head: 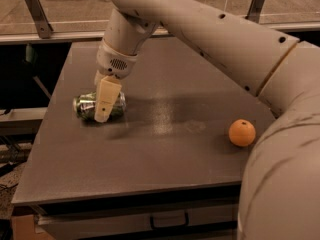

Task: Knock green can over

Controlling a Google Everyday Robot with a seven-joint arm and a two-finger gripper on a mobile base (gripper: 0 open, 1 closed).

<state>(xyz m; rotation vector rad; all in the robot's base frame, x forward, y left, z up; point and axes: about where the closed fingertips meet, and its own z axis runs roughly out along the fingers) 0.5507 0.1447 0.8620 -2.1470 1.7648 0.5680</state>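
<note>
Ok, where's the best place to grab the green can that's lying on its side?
Probably around its round middle, coming straight down from above. The green can lies on its side on the table, silver top facing left, so the curved body is the narrow part to squeeze; the ends are farther apart. The gripper sits right over that middle.

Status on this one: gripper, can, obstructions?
Gripper down at the green can, left part of table. Can lying on its side. Orange well off to the right, not in the way.

Matt plastic gripper (102, 109) at glossy metal green can (84, 105); matt table (165, 154).
</note>
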